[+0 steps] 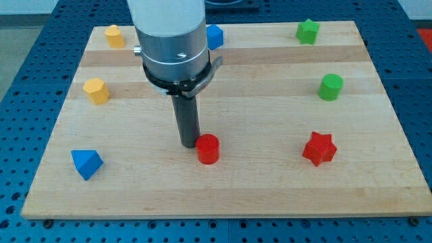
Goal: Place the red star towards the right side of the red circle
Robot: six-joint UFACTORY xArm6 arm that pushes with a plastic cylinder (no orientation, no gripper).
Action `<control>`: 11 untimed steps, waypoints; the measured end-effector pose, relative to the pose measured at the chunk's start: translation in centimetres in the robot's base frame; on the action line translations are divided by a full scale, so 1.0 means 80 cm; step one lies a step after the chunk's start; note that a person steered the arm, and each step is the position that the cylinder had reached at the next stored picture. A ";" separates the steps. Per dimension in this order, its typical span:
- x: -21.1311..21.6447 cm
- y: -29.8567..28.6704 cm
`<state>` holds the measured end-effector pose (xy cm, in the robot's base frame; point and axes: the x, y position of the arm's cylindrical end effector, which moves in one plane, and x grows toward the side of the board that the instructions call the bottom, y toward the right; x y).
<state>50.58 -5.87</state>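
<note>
The red circle block [208, 148] stands on the wooden board [223, 189] a little below the middle. The red star [319, 148] lies well to its right, at about the same height in the view, with a wide gap between them. My tip [188, 144] rests on the board just left of the red circle, touching or nearly touching its left side. The rod rises from there to the large silver arm body at the view's top.
A blue triangle [86, 163] lies at lower left. Two yellow blocks [96, 90] [115, 36] sit at upper left. A blue block [214, 36] shows partly behind the arm. A green star [308, 31] and a green round block [331, 87] are at upper right.
</note>
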 end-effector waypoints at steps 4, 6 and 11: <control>-0.075 0.043; -0.106 0.299; 0.052 0.163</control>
<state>54.72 7.16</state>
